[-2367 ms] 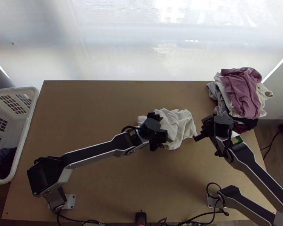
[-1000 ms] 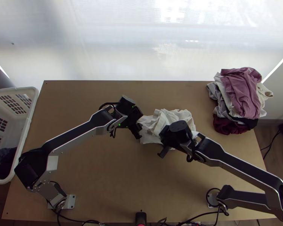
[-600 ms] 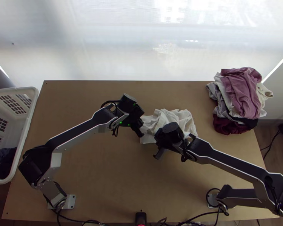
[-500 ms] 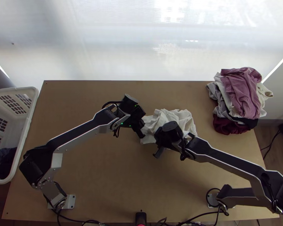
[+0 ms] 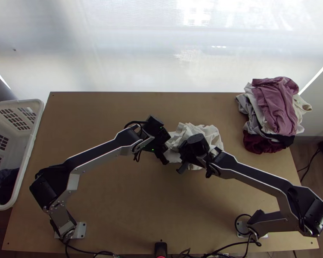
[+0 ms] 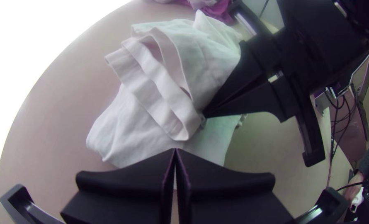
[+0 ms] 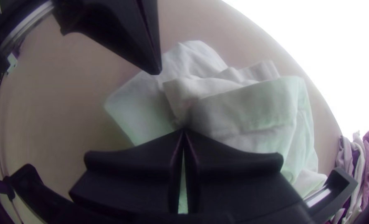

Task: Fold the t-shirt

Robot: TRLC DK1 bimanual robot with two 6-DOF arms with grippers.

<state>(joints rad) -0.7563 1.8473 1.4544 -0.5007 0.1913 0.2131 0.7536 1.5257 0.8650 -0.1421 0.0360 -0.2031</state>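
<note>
"On the surface [image 5: 118, 193], a bit past the middle, I saw the t-shirt [image 5: 209, 136]. How did it lie?"

"Bunched, white, with folded bands of cloth lying across it and loose creases around them. Both tools were close over its side nearer the left arm."

"Take the right tool [image 5: 185, 154] first. What was it doing?"

"It was pinching the shirt. Its fingertips were together at the end of the folded band, with a small pucker of cloth caught at the tip. The rest of the shirt spread out around that pinch."

"And the left tool [image 5: 159, 144]?"

"Its fingers were pressed together too, with no cloth that I could see between them. The tips hung over the shirt's edge, near the right tool. I couldn't tell if they touched the fabric."

"Anything else around?"

"A pile of clothes [image 5: 275, 105] at the far corner on the right arm's side, mauve on top, with a maroon piece [image 5: 260, 144] bulging out low down. A white basket [image 5: 29, 150] stood at the opposite side, dark cloth [image 5: 5, 187] inside it."
</note>
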